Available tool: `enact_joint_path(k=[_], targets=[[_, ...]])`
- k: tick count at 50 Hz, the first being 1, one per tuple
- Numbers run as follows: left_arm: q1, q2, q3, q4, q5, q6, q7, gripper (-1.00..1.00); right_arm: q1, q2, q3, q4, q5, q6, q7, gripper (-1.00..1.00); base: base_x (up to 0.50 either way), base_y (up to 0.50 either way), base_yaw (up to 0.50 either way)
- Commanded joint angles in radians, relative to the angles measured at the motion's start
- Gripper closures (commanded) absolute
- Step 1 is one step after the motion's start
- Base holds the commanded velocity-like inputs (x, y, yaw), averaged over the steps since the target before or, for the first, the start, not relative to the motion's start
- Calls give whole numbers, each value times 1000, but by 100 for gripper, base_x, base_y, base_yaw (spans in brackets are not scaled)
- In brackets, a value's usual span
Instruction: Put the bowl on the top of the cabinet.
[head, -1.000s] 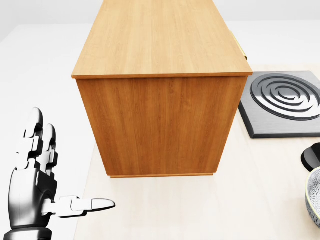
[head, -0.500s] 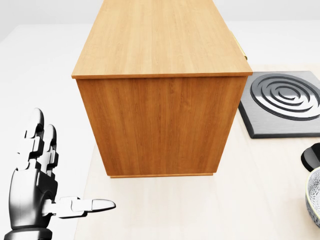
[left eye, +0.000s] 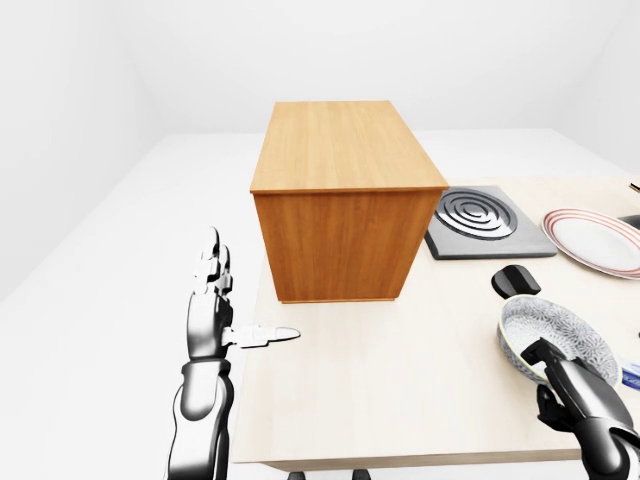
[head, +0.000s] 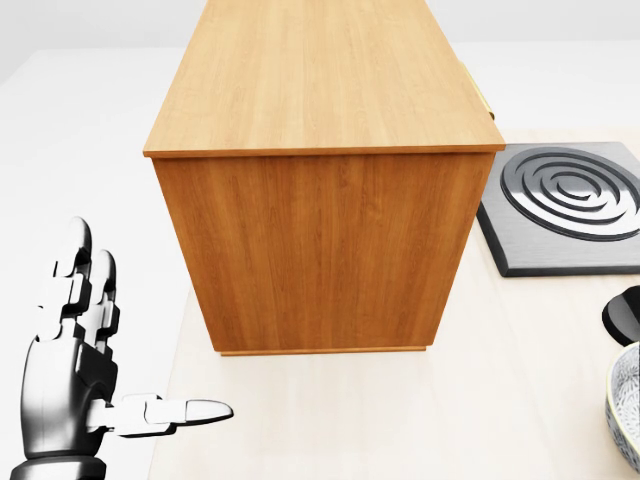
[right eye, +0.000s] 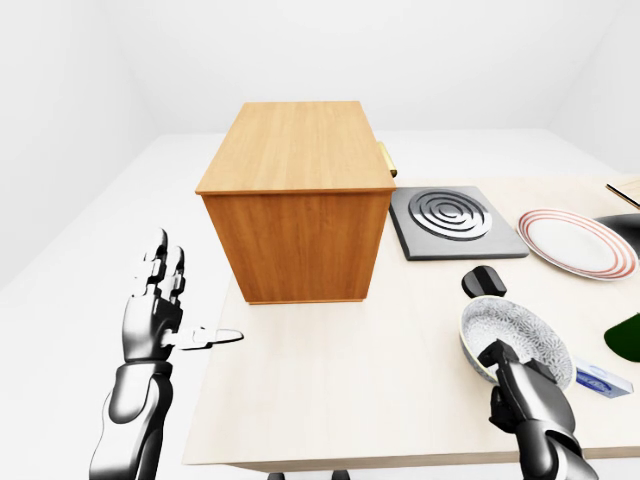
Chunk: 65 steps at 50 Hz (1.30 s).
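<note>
While the pale wooden table (right eye: 400, 380) fills the lower half of both eye views, the tall brown wooden cabinet (right eye: 295, 205) stands on its left part. Just right of it lies the grey square hob plate (right eye: 455, 222). The grey speckled bowl (right eye: 515, 335) sits low right, right hand (right eye: 522, 393) clamped on its near rim. Left hand (right eye: 155, 320) hovers off the table's left edge, fingers held together, thumb out.

Cabinet (left eye: 345, 195) centre frame on worktop (left eye: 400, 370); left hand (left eye: 215, 320) open lower left; right hand (left eye: 580, 395) grips bowl (left eye: 555, 335) lower right.
</note>
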Motion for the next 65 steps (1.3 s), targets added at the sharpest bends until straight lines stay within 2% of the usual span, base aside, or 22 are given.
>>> enact_joint_path(k=[1, 8, 16, 20, 25, 26, 27, 28, 29, 31, 32, 37, 38, 41, 47, 49, 52, 55, 56, 58, 61, 65], targets=[[-3, 0, 0, 6, -1, 0, 0, -100, -2, 5, -9, -29, 21, 0, 50, 100, 0, 0, 0], [-7, 0, 2, 5, -3, 0, 3, -100, -12, 20, -63, -178, 72, 0, 154, 100, 0, 0, 0], [-10, 1, 5, 8, -5, 0, 4, -100, -59, 54, -164, -503, 209, 0, 397, 100, 0, 0, 0], [-11, 1, 4, 17, -6, 0, 3, -100, -99, 41, -192, -615, 261, 0, 402, 100, 0, 0, 0], [-6, 1, 2, 6, -5, 0, 1, -100, -173, -20, -185, -675, 277, 0, 402, 100, 0, 0, 0], [-6, 1, 2, 7, -6, 0, 0, -100, -211, -55, -171, -663, 265, 30, 402, 100, 0, 0, 0], [-6, 1, 2, 7, -6, 0, 0, -100, -212, -59, -168, -663, 265, 33, 402, 100, 0, 0, 0], [-8, 1, 2, 16, -6, 0, -2, -100, -273, -102, -141, -631, 248, 94, 402, 100, 0, 0, 0], [-8, 1, 2, 16, -6, 0, -2, -100, -291, -136, -127, -606, 226, 93, 402, 100, 0, 0, 0], [-8, 1, 3, 16, -7, 0, -2, -100, -360, -199, -80, -552, 212, 160, 402, 100, 0, 0, 0], [-7, 1, 2, 10, -7, 0, -2, -100, -393, -233, -59, -519, 200, 174, 402, 100, 0, 0, 0], [-11, 2, 1, 24, -9, 0, -6, -100, -579, -376, 65, -316, 191, 174, 402, 100, 0, 0, 0], [-10, 1, 0, 21, -9, 0, -7, -100, -643, -428, 105, -215, 165, 174, 402, 100, 0, 0, 0], [-8, 1, -2, 12, -7, 0, -6, -100, -746, -467, 172, -88, 179, 174, 402, 100, 0, 0, 0], [-12, 2, 0, 22, -10, 0, -8, -100, -995, -537, 296, 260, 167, 174, 315, 100, 0, 0, 0], [-12, 2, -2, 23, -10, 0, -10, -100, -1059, -546, 323, 350, 161, 174, 288, 100, 0, 0, 0], [-9, 1, -4, 19, -9, 0, -10, -100, -1263, -558, 397, 619, 132, 164, 215, 100, 0, 0, 0], [-9, 1, -5, 20, -8, 0, -11, -100, -1414, -556, 441, 834, 105, 110, 145, 100, 0, 0, 0], [-10, 1, -5, 24, -8, 0, -11, -100, -1497, -553, 471, 952, 80, 75, 97, 100, 0, 0, 0], [-9, 1, -5, 23, -9, 0, -11, -100, -1588, -543, 494, 1083, 55, 52, 41, 100, 0, 0, 0], [-12, 1, -5, 28, -9, 0, -12, -100, -1687, -517, 521, 1212, 26, 48, -21, 100, 0, 0, 0], [-10, 2, -6, 25, -10, 0, -13, -100, -1760, -486, 545, 1288, -15, 76, -76, 100, 0, 0, 0]])
